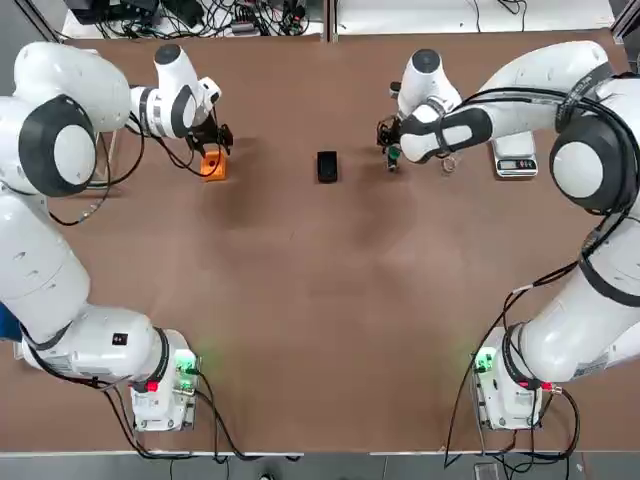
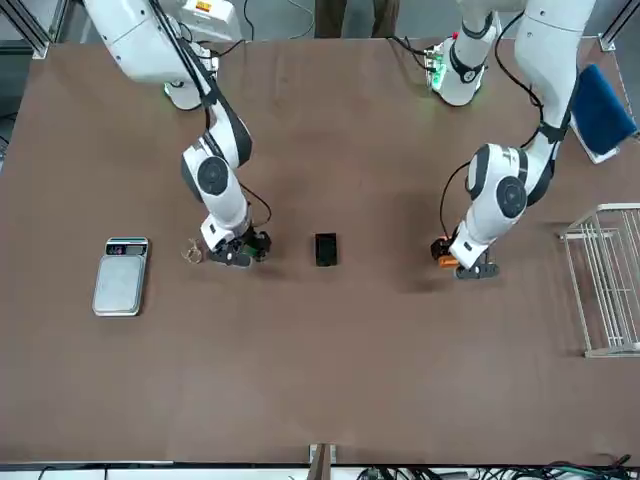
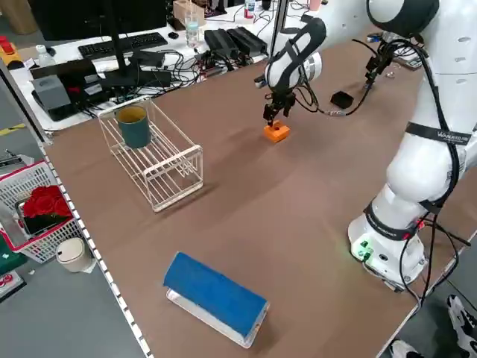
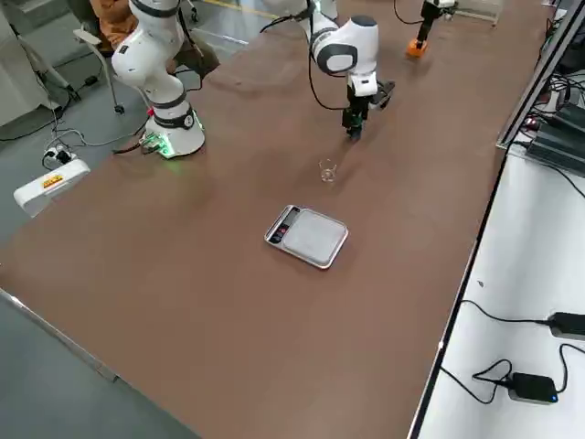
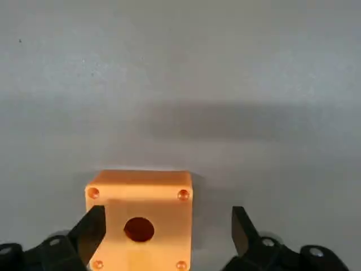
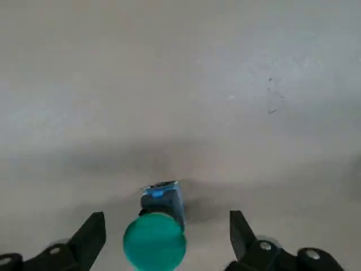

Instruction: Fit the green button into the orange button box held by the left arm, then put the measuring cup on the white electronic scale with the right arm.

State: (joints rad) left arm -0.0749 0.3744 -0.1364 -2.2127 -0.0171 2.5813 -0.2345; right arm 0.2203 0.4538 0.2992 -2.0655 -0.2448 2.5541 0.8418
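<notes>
Two robot arms are working over one brown table (image 1: 300,300). From the robot's left, we are counting one white wire rack (image 2: 605,285), then one orange button box (image 5: 163,220) on the tabletop, between the spread fingers of the left gripper (image 5: 169,210) and nearer one of them. We are seeing one black block (image 1: 327,167) between the arms. The right gripper (image 6: 167,214) is holding its jaws wide, one green button (image 6: 154,243) lying between them, ungrasped. Just beside, we are spotting one clear measuring cup (image 4: 327,170); farther right, one white electronic scale (image 4: 313,238) is lying flat.
</notes>
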